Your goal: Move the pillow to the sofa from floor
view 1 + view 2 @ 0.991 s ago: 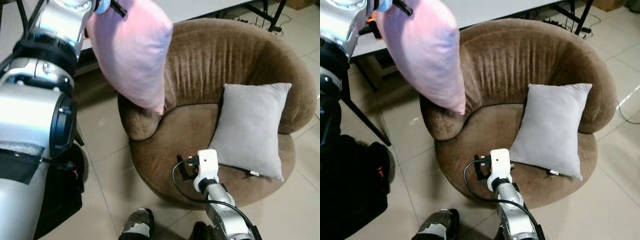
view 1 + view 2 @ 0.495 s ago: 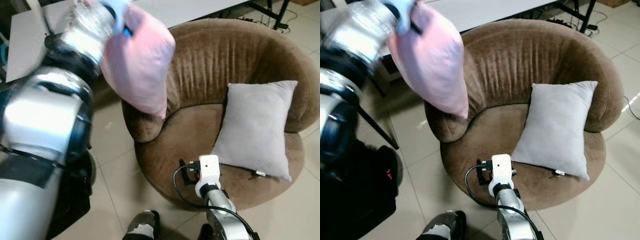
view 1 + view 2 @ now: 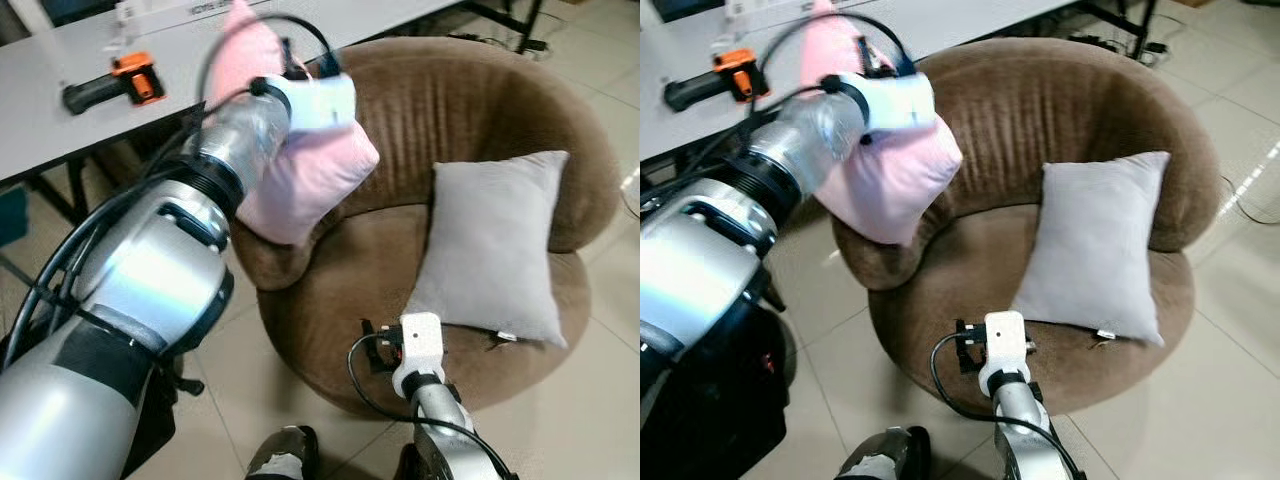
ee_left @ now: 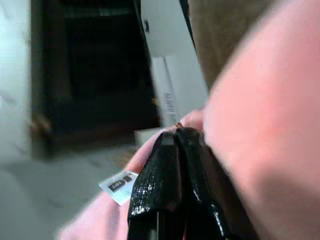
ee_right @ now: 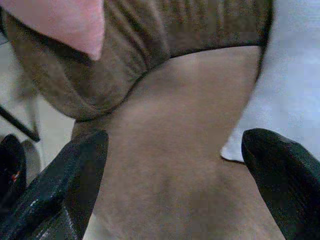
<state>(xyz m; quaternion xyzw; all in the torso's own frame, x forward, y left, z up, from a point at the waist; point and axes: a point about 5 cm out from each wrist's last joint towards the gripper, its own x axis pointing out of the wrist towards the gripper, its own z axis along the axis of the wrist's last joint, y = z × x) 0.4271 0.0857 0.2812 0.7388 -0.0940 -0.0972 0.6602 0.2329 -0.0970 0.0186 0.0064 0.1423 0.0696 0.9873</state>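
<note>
Swung down and toward the chair since a second ago, the pink pillow now hangs low against the left armrest of the round brown sofa, its lower corner over the armrest's inner edge, where earlier it was held high at the upper left. The robot's left arm reaches out across the scene, and in the left wrist view the left gripper has its two black fingers pressed together on a fold of the pink fabric near a small white label. A grey pillow leans upright on the right side of the seat, against the backrest. The right gripper hovers low at the near edge of the seat cushion, just left of the grey pillow, its fingers spread wide apart with nothing between them. Behind the sofa, on the far left, a white table carries an orange and black tool. Pale floor tiles surround the sofa, and a person's dark shoe shows at the near edge.
</note>
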